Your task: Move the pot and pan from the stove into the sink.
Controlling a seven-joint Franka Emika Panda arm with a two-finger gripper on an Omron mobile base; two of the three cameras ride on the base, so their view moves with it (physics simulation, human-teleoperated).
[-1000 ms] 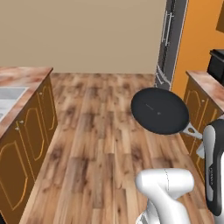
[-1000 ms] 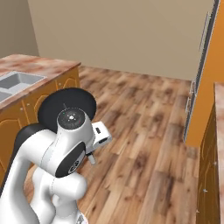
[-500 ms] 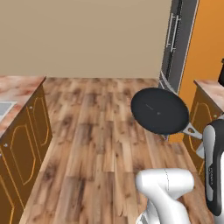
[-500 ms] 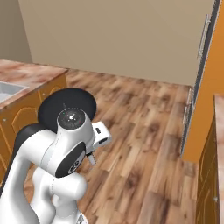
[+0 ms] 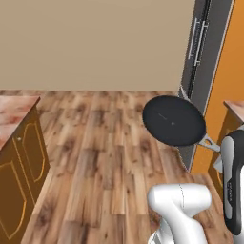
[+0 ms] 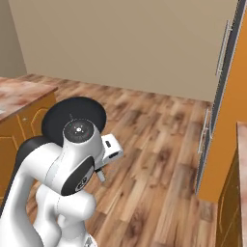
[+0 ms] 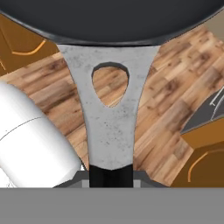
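Observation:
The black pan (image 5: 174,120) hangs in the air over the wooden floor, held level by its grey handle (image 7: 109,127). My gripper (image 7: 110,176) is shut on the end of that handle, with the dark pan bowl (image 7: 109,17) ahead of it. From the right base view, the pan (image 6: 58,113) peeks out behind my arm's upper joint. In the left base view the handle (image 5: 209,142) runs right and vanishes behind my forearm. The pot, the stove and the sink are out of view.
A marble-topped counter with brown cabinet doors (image 5: 16,143) stands at the left. A tall grey fridge (image 5: 202,52) and an orange panel (image 5: 233,62) rise at the right, beside another counter edge (image 6: 241,159). Wooden floor (image 5: 105,143) stretches to the beige wall.
The whole scene has come closer as the base moved forward: the sink and part of the left counter have left the views. The pan stays gripped in the same place relative to my arm.

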